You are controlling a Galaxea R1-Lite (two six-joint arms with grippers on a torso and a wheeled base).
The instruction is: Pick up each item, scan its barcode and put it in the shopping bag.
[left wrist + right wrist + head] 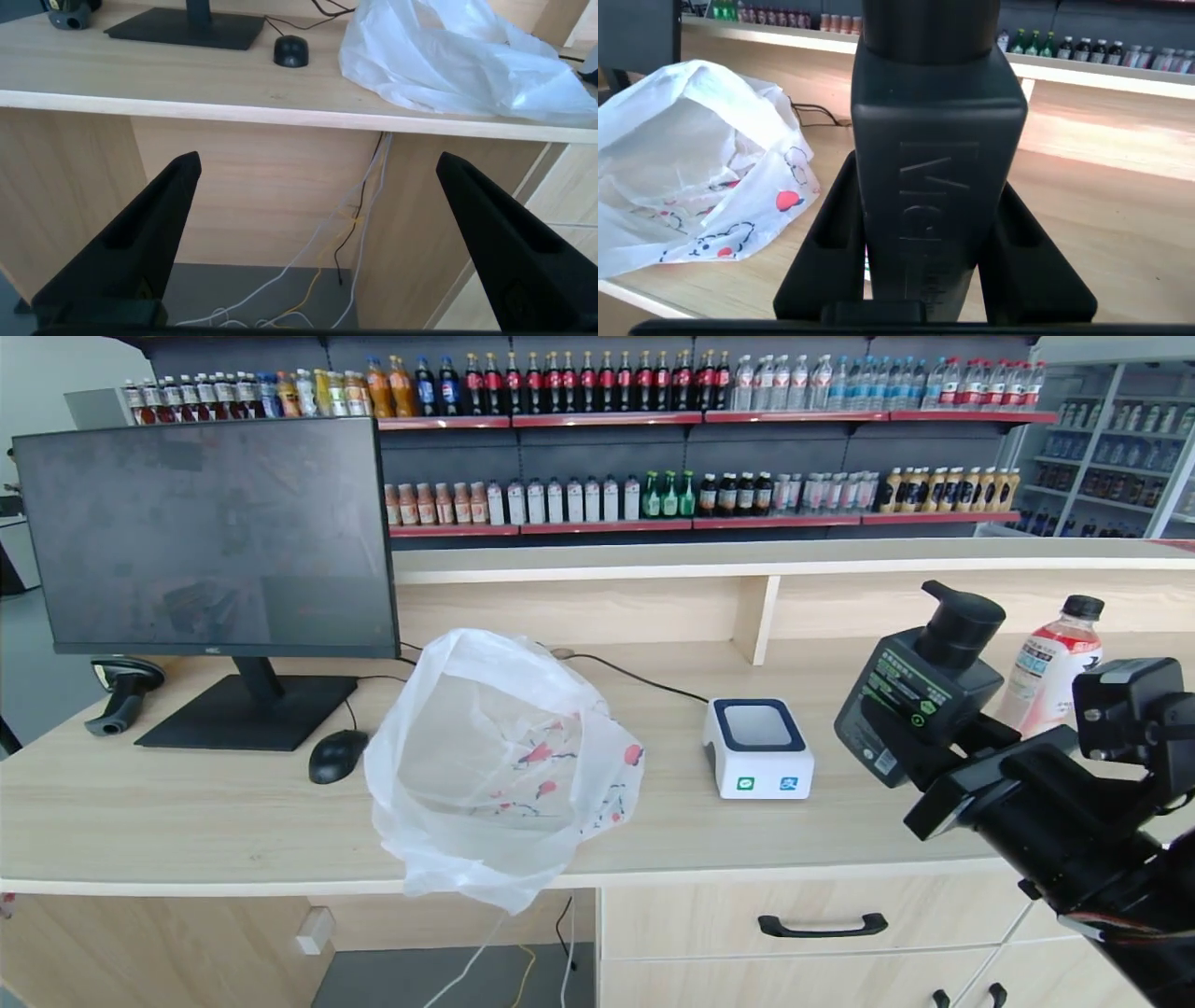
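The right gripper [948,751] is nearest, raised over the pale wooden counter [187,812]. Its 2 fingers are clamped on the lower body of a dark grey square pump bottle [920,695], which tilts in the air, near the scanner's right side.

The left gripper [318,161] hangs near the counter's front edge, its fingers spread wide and holding nothing.

Farther in stand a thin white plastic shopping bag with red prints [495,756], its mouth slumped open, and a small white box scanner with a dark window facing up [756,747]. Behind the bottle stands 1 clear drink bottle with pink liquid [1050,667].

Likely risks:
- The printed label may pass the window at an angle, so no scan registers.
- The tilted bottle may slide in the grip.
- The limp bag may fold shut as the bottle enters.
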